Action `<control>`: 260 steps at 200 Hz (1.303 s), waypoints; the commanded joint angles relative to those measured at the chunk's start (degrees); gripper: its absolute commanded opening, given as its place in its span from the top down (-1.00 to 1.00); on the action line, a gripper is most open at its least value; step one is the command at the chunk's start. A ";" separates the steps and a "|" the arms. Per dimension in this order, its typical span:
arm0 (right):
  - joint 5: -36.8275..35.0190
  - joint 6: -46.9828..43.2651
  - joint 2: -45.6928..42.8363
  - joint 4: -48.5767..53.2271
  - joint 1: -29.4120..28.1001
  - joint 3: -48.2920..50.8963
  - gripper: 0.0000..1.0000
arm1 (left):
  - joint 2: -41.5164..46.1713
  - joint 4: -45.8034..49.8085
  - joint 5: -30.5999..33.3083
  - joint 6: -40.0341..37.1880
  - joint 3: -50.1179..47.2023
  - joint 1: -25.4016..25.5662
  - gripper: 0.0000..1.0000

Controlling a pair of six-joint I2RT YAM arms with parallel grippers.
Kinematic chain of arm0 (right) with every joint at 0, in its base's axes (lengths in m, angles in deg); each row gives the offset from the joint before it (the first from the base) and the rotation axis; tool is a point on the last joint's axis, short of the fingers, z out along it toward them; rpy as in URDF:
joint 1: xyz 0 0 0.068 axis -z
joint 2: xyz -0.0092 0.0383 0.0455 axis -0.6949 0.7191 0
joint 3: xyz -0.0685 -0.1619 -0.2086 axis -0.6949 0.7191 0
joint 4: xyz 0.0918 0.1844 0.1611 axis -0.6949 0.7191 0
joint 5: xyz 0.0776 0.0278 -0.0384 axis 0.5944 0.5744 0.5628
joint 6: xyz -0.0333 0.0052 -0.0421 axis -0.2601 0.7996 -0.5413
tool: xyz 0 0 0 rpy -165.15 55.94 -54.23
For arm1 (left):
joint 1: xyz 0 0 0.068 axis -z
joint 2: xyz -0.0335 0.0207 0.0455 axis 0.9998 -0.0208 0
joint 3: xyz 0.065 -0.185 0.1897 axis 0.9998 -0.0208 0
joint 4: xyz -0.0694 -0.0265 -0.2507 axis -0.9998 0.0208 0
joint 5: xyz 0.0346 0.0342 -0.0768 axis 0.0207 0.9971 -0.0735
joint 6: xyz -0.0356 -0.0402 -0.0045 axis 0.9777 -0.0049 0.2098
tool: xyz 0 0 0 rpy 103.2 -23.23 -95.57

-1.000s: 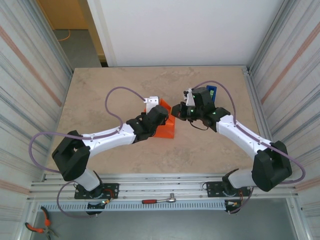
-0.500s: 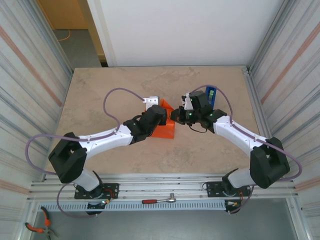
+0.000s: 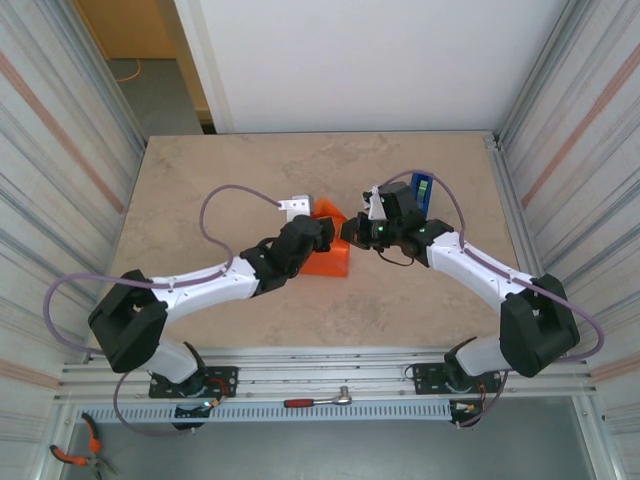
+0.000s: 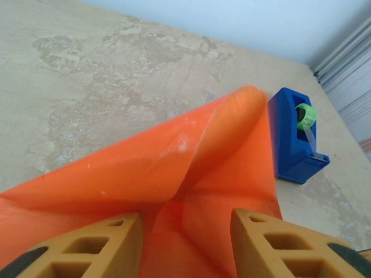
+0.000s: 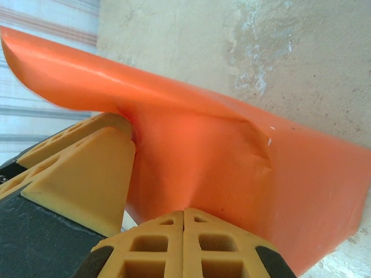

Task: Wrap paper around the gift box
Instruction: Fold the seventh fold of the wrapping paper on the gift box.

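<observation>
Both arms (image 3: 200,286) have white links, black joints, looping purple cables (image 3: 225,190) and tan, lattice-cored gripper fingers (image 4: 87,246).

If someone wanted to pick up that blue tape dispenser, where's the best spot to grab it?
Probably across the two flat long sides of the blue tape dispenser, mid-body, coming straight down from above. It stands upright and narrow, easy to pinch; the green roll sits at the top, and the paper crowds one side.

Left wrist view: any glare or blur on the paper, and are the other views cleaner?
Left wrist: the paper shows a pale sheen, tape dispenser sharp. Right wrist: paper glossy along its fold, near fingers soft. Top external: even light, no glare.
</observation>
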 commanded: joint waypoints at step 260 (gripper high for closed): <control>8.59 -0.64 5.40 7.18 12.61 -13.97 1.00 | -10.94 15.13 11.29 -5.49 3.20 5.36 0.16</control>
